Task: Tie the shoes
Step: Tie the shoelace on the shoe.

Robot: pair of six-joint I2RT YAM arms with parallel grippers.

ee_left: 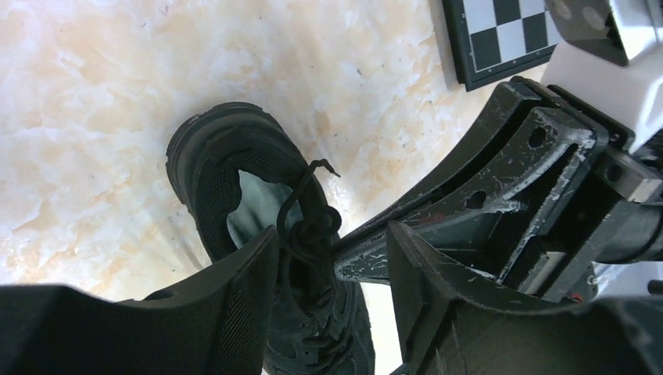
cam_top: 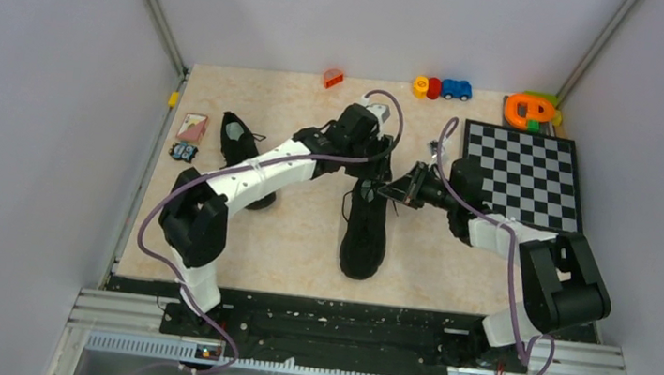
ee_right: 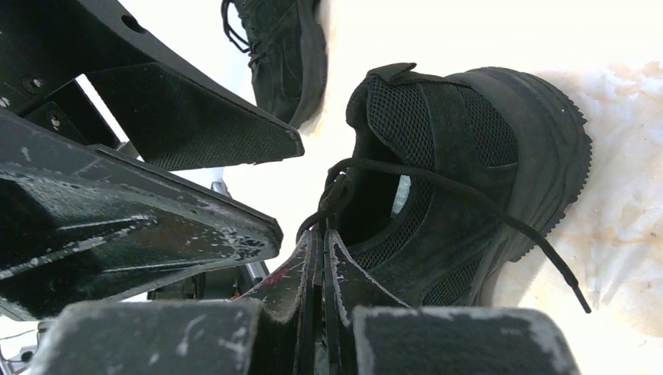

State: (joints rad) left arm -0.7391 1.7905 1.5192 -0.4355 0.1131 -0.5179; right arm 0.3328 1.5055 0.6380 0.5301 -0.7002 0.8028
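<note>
Top external: one shoe [cam_top: 365, 238] lies mid-table [cam_top: 303, 241], toe toward the arm bases. The second shoe [cam_top: 237, 139] sits far left, partly under the left arm. Chessboard [cam_top: 523, 172] at right.

Right wrist: right gripper [ee_right: 320, 238] jaws pressed together, pinching the lace [ee_right: 438, 181] at the middle shoe's opening. The lace's free end trails over the sole.

Left wrist: left gripper [ee_left: 332, 242] jaws apart, straddling the lace tangle, gripping nothing.

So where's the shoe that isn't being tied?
That shoe sits on the left in the top view, partly under the left arm, beside a small card.
</note>
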